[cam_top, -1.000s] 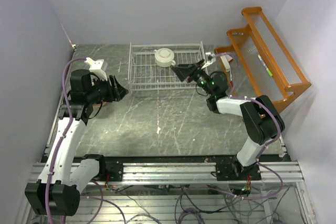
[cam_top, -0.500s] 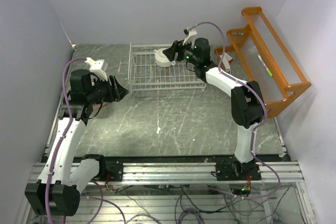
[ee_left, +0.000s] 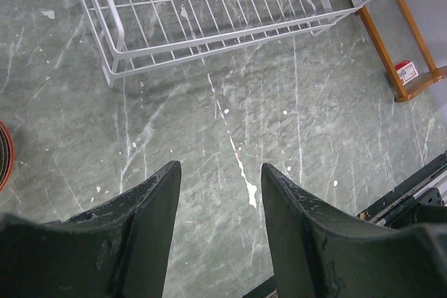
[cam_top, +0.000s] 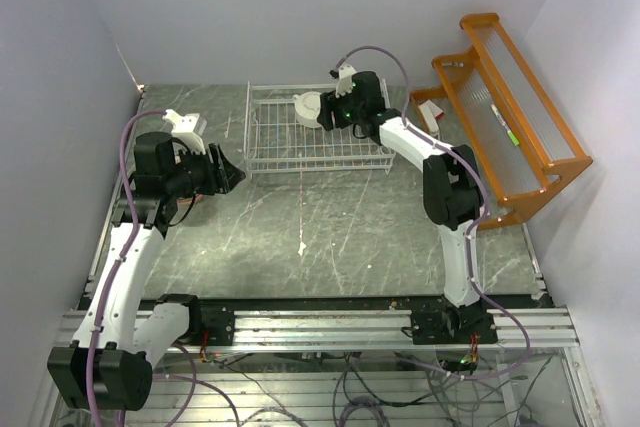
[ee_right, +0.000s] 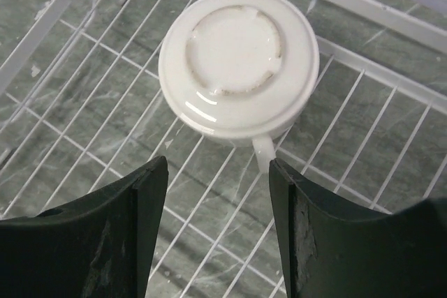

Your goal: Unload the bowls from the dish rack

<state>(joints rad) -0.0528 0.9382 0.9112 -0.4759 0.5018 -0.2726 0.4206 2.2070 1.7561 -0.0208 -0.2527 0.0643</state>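
One white bowl (cam_top: 307, 107) lies upside down in the back of the white wire dish rack (cam_top: 268, 152). In the right wrist view the bowl (ee_right: 237, 61) shows its foot ring and a small side handle (ee_right: 262, 153). My right gripper (cam_top: 326, 115) hovers just right of it, over the rack. It stands open (ee_right: 218, 163) with nothing between its fingers, the right fingertip close beside the handle. My left gripper (cam_top: 236, 176) hangs open (ee_left: 220, 169) over bare tabletop, left of the rack's front rail (ee_left: 230, 31). No other bowls are in the rack.
An orange wooden shelf (cam_top: 510, 117) stands at the right wall, with a small red-and-white box (ee_left: 406, 71) at its foot. A red-rimmed round thing (ee_left: 3, 155) is cut off at the left edge of the left wrist view. Grey walls close in on three sides.
My right arm has turned and come down over the rack, stopping beside the white bowl. The left arm and the bowl have not moved.
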